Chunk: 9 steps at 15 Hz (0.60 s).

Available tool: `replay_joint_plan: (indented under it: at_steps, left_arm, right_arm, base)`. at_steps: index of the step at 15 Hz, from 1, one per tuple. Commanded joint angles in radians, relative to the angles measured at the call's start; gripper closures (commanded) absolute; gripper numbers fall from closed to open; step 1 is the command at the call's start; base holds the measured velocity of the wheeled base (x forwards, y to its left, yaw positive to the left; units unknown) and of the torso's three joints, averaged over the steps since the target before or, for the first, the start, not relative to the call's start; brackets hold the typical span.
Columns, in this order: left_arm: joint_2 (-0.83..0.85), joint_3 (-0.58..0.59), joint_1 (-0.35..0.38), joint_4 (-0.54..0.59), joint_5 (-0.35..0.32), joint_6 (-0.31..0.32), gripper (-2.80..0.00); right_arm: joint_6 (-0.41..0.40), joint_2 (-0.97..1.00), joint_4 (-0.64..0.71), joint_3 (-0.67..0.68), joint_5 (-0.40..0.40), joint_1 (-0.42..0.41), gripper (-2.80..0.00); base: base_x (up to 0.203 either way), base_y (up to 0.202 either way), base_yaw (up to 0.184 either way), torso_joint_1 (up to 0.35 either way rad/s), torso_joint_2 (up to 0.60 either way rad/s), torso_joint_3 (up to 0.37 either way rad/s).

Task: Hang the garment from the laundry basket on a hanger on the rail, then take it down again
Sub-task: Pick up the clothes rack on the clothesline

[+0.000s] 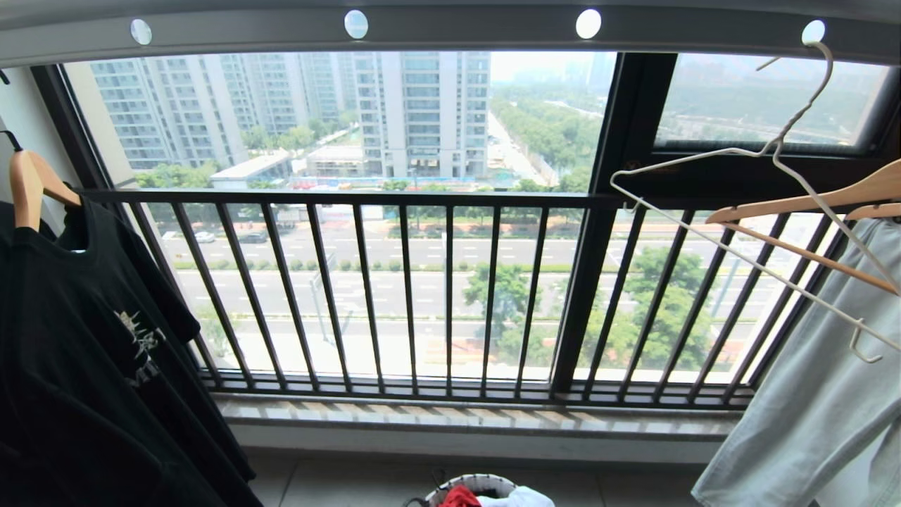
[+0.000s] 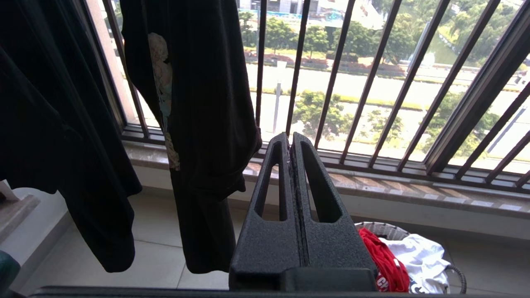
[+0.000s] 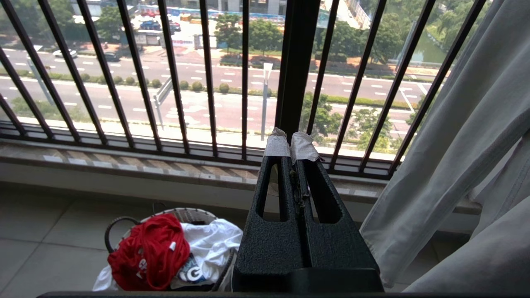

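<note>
Lying bunched in the laundry basket (image 3: 124, 225), the garment (image 3: 149, 250); both claws (image 2: 290, 140) (image 3: 291, 142) pressed together, empty.

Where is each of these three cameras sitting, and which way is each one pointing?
Head view: up on the robot's head, facing the window railing under the rail, the white hanger on it; no arm shows.
Left wrist view: behind the shut left gripper, facing black shirts and the railing.
Right wrist view: behind the shut right gripper, facing the railing and a pale garment.
Shared: both wrist views show the laundry basket on the floor holding the red shirt; the head view catches its top.
</note>
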Motion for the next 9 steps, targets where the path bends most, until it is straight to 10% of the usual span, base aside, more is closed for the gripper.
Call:
replay_joint_plan:
  at_steps: [1,9]
  left_arm:
    - [0.001,0.000,0.000,0.000,0.001,0.000,0.00]
    - [0.001,0.000,0.000,0.000,0.001,0.000,0.00]
  right_arm:
    - [0.003,0.001,0.000,0.000,-0.001,0.000,0.00]
    - [0.012,0.001,0.001,0.000,-0.009,0.000,0.00]
  base:
    - [0.000,0.000,0.000,0.000,0.00,0.000]
    - [0.000,0.000,0.000,0.000,0.00,0.000]
